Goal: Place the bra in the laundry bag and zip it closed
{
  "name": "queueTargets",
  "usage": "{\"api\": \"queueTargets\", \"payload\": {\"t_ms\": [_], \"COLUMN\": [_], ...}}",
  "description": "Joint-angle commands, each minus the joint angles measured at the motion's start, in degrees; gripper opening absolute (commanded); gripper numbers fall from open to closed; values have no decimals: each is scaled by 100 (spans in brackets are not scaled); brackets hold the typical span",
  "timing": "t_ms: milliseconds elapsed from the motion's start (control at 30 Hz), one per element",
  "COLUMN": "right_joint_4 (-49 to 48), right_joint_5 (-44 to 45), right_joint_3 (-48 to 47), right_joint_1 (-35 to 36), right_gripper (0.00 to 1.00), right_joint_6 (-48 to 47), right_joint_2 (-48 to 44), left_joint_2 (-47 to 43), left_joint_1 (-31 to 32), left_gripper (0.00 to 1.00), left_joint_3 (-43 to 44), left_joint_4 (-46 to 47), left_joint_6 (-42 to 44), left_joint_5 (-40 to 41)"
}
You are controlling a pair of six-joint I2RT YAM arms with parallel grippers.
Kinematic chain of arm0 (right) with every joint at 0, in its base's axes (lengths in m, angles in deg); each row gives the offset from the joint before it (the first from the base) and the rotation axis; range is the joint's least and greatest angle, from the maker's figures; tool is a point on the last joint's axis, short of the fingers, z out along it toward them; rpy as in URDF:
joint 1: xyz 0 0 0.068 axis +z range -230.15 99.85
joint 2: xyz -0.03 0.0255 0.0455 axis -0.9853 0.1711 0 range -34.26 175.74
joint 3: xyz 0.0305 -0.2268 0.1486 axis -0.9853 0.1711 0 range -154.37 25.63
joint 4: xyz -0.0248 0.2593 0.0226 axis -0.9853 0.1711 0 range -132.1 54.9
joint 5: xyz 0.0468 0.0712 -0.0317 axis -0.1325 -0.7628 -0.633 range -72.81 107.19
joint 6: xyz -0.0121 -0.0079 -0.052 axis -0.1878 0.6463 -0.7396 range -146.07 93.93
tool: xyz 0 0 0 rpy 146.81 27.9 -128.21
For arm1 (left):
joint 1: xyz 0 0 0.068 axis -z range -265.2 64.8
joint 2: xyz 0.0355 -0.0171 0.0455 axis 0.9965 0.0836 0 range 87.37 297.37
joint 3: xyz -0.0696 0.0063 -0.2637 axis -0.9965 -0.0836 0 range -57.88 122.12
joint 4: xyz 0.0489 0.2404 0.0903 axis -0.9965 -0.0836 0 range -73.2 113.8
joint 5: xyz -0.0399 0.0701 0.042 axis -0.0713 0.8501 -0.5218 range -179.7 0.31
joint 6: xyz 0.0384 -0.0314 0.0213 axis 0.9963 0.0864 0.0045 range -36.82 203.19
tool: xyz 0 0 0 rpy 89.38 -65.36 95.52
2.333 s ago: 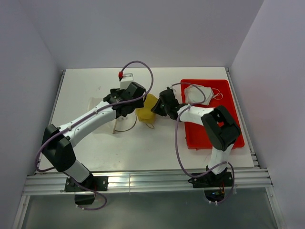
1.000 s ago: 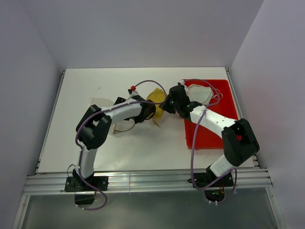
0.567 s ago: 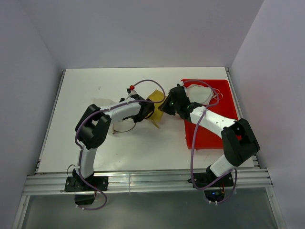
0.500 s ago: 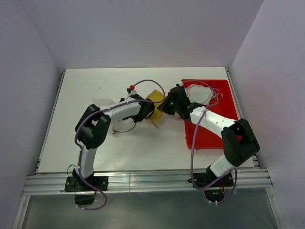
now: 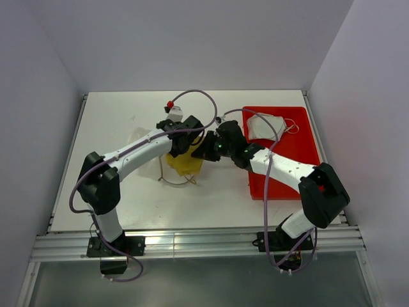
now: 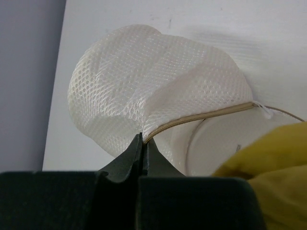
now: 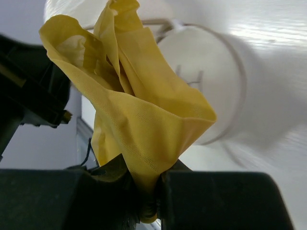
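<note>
Mid-table, arms [image 5: 137, 150] [image 5: 281, 167] converge; right gripper [image 7: 146, 194] clamps bra [image 7: 144, 110], left gripper [image 6: 142, 141] pinches laundry bag [image 6: 144, 81].

Mustard-yellow bra [image 7: 144, 120]; white mesh laundry bag [image 6: 144, 91]; red tray [image 5: 297, 150].

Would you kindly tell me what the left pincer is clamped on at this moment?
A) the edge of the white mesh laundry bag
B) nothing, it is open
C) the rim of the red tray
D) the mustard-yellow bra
A: in the left wrist view the left pincer is shut on the mesh edge of the laundry bag, while the bra is held in the right pincer.
</note>
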State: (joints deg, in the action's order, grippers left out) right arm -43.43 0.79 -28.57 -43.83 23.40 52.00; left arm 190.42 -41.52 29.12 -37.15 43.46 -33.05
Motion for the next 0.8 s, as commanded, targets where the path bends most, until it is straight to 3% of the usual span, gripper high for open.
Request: {"api": "queueTargets", "payload": {"t_ms": [0,767], "right_joint_4": [-675,-598], "right_joint_5": [-425,-92], "right_joint_3": [23,-627], "right_joint_1": [156,745], "right_gripper": [0,0], "right_joint_6": [-8,-61], "right_joint_2": [49,1209], "left_joint_2": [-364,-1822], "left_joint_1": [9,88], "left_gripper": [0,0], "left_joint_3": [-104,-649], "left_joint_4": [452,1541], "left_joint_6": [325,729], "left_joint_5": [-469,-2719]}}
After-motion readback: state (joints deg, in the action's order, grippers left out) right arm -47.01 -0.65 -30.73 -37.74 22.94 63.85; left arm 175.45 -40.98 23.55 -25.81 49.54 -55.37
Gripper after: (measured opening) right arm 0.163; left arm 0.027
